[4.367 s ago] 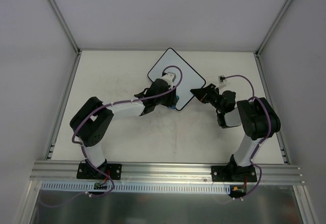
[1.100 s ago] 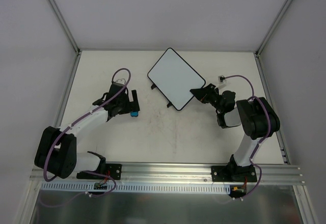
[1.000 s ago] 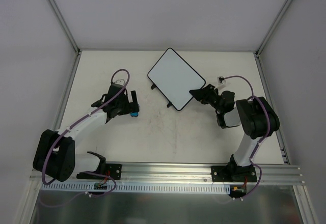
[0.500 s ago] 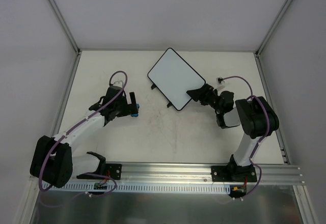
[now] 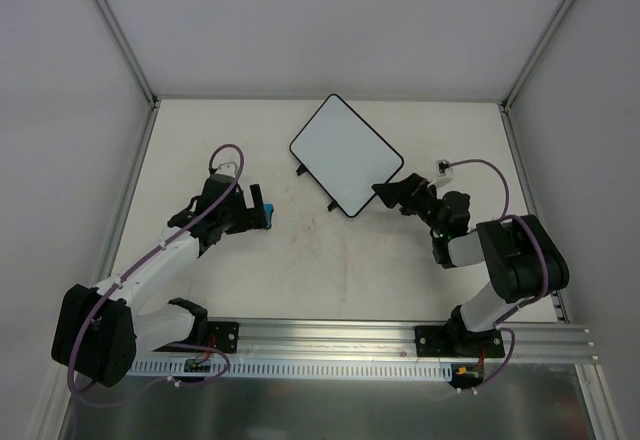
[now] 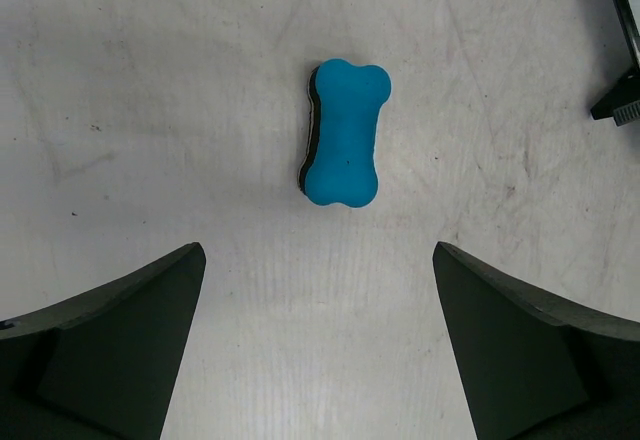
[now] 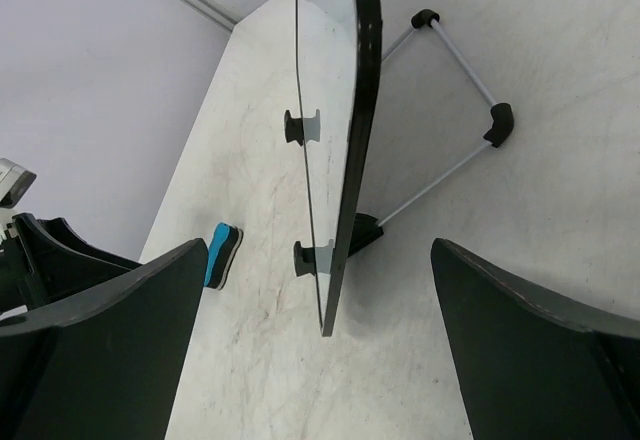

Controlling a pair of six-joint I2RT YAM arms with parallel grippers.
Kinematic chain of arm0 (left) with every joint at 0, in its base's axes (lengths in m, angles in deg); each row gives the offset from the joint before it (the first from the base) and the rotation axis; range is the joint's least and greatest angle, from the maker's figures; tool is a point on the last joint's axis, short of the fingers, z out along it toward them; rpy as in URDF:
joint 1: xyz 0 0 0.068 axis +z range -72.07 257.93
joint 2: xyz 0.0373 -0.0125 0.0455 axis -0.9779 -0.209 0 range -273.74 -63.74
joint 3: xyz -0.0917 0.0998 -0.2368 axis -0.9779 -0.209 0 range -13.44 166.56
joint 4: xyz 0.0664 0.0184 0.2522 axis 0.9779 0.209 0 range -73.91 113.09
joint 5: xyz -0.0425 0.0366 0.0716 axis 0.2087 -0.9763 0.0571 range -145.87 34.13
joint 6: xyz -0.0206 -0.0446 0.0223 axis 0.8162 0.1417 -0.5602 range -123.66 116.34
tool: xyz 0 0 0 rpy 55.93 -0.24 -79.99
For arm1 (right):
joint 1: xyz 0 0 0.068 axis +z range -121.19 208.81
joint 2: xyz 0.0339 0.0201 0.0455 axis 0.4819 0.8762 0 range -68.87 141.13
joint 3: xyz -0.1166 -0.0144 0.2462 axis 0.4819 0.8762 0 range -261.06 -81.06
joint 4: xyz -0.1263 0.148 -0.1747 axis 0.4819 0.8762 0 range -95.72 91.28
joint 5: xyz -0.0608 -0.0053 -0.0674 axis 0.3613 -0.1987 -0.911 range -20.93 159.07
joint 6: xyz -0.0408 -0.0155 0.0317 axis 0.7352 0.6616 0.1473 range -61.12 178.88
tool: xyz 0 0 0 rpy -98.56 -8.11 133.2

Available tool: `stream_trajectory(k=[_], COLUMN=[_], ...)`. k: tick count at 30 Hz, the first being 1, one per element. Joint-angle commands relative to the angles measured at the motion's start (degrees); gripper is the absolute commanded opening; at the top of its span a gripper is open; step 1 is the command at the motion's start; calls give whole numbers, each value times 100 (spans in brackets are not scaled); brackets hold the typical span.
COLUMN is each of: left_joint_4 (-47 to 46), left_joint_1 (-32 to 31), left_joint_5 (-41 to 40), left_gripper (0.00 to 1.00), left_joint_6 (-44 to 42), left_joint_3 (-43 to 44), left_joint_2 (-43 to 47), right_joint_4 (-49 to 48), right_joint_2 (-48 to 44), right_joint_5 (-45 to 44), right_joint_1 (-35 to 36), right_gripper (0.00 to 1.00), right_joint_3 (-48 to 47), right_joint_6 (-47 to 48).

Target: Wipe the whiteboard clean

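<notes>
**Ana:** When you look down from the overhead camera, where does the whiteboard (image 5: 346,155) lie?

**Ben:** It lies toward the far edge of the table (image 5: 330,270), a little right of the middle. It is turned cornerwise, so one corner points at the near edge. I can make out no marks on its white face.

**Ana:** And the arms?

**Ben:** The right gripper (image 5: 393,190) sits just beside the board's near-right edge, fingers spread. The left gripper (image 5: 258,210) is over the left half of the table, well apart from the board. A bone-shaped blue eraser (image 5: 268,212) lies right at its fingertips.

**Ana:** Does the left wrist camera settle whether it holds that eraser?

**Ben:** It does. The jaws are wide apart. The eraser lies flat on the table ahead of them, centred between the two fingers and touching neither. It is blue on top with a dark layer along one side. A sliver of the board's rim and a black tab (image 6: 620,105) show at the right border.

**Ana:** What about the right wrist camera?

**Ben:** The board shows edge-on, its black rim running down the middle between the fingers. They stand wide on either side and touch nothing. Two such tabs stick out from one side of the board. A thin wire stand (image 7: 455,70) with black end caps is on the other. The eraser lies on the table beyond.
</notes>
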Motion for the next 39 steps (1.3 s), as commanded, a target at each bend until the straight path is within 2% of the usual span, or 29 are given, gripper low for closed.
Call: stream_trajectory(k=[1,5,8,11,12,13,15,18,20,26,30,32,35,39], left_joint_4=[-21,-12,-12,-29,-29,-38,-56,-82,-91,-187,-249,-284,-346,-451], left_joint_1=[51,43,51,51,43,51,43,43,43,51,43,43,43,43], left_joint_5=[-142,-203,-256,-361,-388,-397,-397,-406,-441,-538,-643,-687,-713,-740], left_gripper=[99,99,99,99,99,99,99,99,99,99,99,99,99,99], left_joint_6=[-24,-147,-261,-314,-358,-384,-420,-464,-473,-516,-560,-569,-552,-534], left_joint_3=[-65,-92,-179,-285,-311,-355,-390,-443,-478,-697,-917,-1093,-1321,-1621], left_joint_2=[301,442,529,670,775,828,1021,1258,1364,1935,2567,2779,3148,3674], right_joint_4=[-1262,-1017,-245,1116,1929,2372,3520,4594,4950,5996,6742,6806,6911,6947], right_joint_2=[-430,-956,-1676,-2818,-3152,-3851,-4540,-5552,-6035,-6907,-7347,-7470,-7506,-7339], right_joint_5=[-229,-387,-562,-826,-888,-941,-1142,-1310,-1476,-1864,-2442,-2549,-3338,-3490], right_joint_1=[18,18,10,18,18,18,27,36,27,36,45,45,45,45], right_gripper=[99,99,99,99,99,99,99,99,99,99,99,99,99,99], right_joint_3=[262,639,877,966,957,931,852,756,737,904,905,948,1010,1028], right_joint_6=[82,37,257,669,827,1151,1460,1882,2084,2463,2604,2560,2393,2297])
